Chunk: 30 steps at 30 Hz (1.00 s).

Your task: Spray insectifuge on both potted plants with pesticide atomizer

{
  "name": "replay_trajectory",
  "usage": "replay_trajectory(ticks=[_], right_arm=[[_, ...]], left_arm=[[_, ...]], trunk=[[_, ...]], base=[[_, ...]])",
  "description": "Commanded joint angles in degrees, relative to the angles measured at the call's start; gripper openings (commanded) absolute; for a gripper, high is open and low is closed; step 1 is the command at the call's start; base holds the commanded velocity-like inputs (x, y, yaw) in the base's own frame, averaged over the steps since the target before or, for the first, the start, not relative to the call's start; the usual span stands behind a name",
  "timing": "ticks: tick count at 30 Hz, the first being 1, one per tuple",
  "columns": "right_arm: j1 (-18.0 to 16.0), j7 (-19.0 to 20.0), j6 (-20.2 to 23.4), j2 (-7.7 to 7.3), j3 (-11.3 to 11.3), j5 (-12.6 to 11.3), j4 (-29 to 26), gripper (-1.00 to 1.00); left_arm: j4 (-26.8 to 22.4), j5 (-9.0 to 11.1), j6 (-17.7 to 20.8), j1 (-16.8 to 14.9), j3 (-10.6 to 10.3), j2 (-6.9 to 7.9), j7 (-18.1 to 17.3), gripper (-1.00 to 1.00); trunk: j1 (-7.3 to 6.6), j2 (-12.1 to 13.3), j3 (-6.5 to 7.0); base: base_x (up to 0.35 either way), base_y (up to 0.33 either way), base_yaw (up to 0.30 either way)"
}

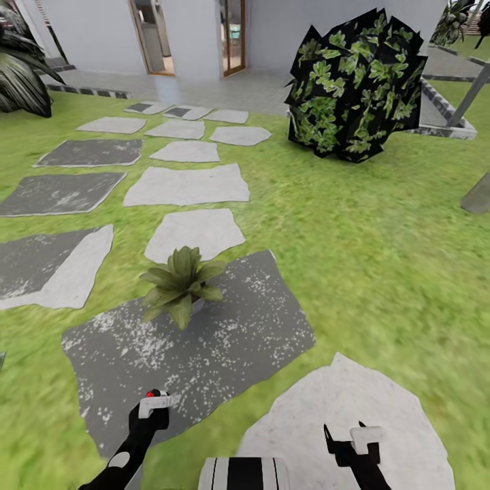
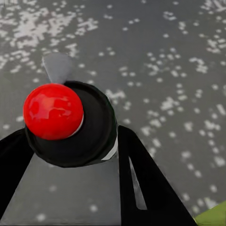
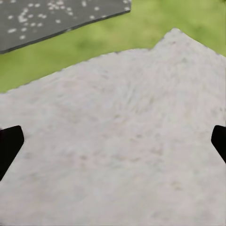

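One potted plant [image 1: 180, 282], a low rosette of pointed green leaves, stands on the far end of a dark speckled stepping stone [image 1: 224, 340]. My left gripper [image 1: 151, 416] hovers over that stone a short way in front of the plant and is shut on the pesticide atomizer [image 1: 154, 401], whose white head and red dot point toward the plant. In the left wrist view the atomizer [image 2: 70, 122] shows as a red ball on a dark round body between the black fingers [image 2: 141, 179]. My right gripper [image 1: 348, 439] is open and holds nothing over a pale stone [image 3: 117, 117].
Grey stepping stones [image 1: 187, 185] run across the lawn toward the white house [image 1: 197, 34] with its open doorways. A big dark leafy bush [image 1: 354, 85] stands at the far right, beside a grey post [image 1: 473, 92]. A spiky striped plant [image 1: 20, 75] sits at the far left.
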Motion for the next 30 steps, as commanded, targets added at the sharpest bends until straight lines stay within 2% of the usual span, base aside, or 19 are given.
replay_trajectory(ticks=[1,7,12,13,14,15,18,19,23,30], right_arm=[[0.0,0.0,-0.2,-0.02,0.0,0.2,0.0,1.00],[0.0,0.0,-1.2,-0.06,0.0,0.3,0.1,1.00],[0.1,-0.1,-7.2,-0.41,-0.1,0.4,1.1,1.00],[0.2,-0.1,-10.3,-0.58,-0.1,0.4,2.7,1.00],[0.2,-0.1,-10.9,-0.61,-0.1,0.4,3.3,1.00],[0.2,-0.1,-12.3,-0.66,-0.1,0.4,5.3,1.00],[0.2,-0.1,-14.9,-0.79,-0.1,0.4,9.6,1.00],[0.2,-0.1,-17.0,-0.88,-0.1,0.4,11.9,1.00],[0.2,-0.1,-23.7,-0.90,-0.1,0.4,18.6,1.00],[0.2,0.2,-25.3,-0.74,0.1,0.5,22.2,1.00]], left_arm=[[0.0,-0.1,-0.2,0.0,0.2,-0.01,0.0,-1.00],[-0.1,0.0,0.3,-0.1,0.1,0.13,-0.8,-1.00],[-0.2,-0.2,2.6,-0.1,0.2,0.28,-3.5,-1.00],[-0.2,-0.2,5.5,-0.2,0.3,0.93,-4.5,-1.00],[-0.3,-0.2,6.4,-0.3,0.3,1.26,-4.7,-1.00],[-0.3,-0.1,9.1,-0.4,0.3,2.28,-5.2,-1.00],[-0.9,-0.1,12.1,-0.2,0.3,4.05,-5.5,-1.00],[-1.7,-0.1,12.7,0.0,0.3,4.73,-5.5,-1.00],[-3.4,0.3,13.4,0.8,0.3,5.82,-5.6,-1.00],[-2.8,0.4,12.7,3.6,0.7,5.89,-5.6,-1.00]], trunk=[[-0.01,0.0,-0.03],[-0.17,0.1,1.30],[-0.29,0.1,2.40],[-0.32,0.1,2.62],[-0.35,0.2,2.85],[-0.37,0.2,3.07],[-0.45,0.2,3.73],[-0.48,0.2,3.95],[-0.58,0.3,4.84],[-0.76,0.4,6.39]], base=[[-0.003,0.000,0.274],[-0.001,0.000,0.195],[0.000,0.000,0.022],[0.000,0.000,0.003],[0.000,0.000,0.002],[0.000,0.000,0.001],[0.000,0.000,0.000],[0.000,0.000,0.000],[0.000,0.000,0.000],[0.000,0.000,0.000]])
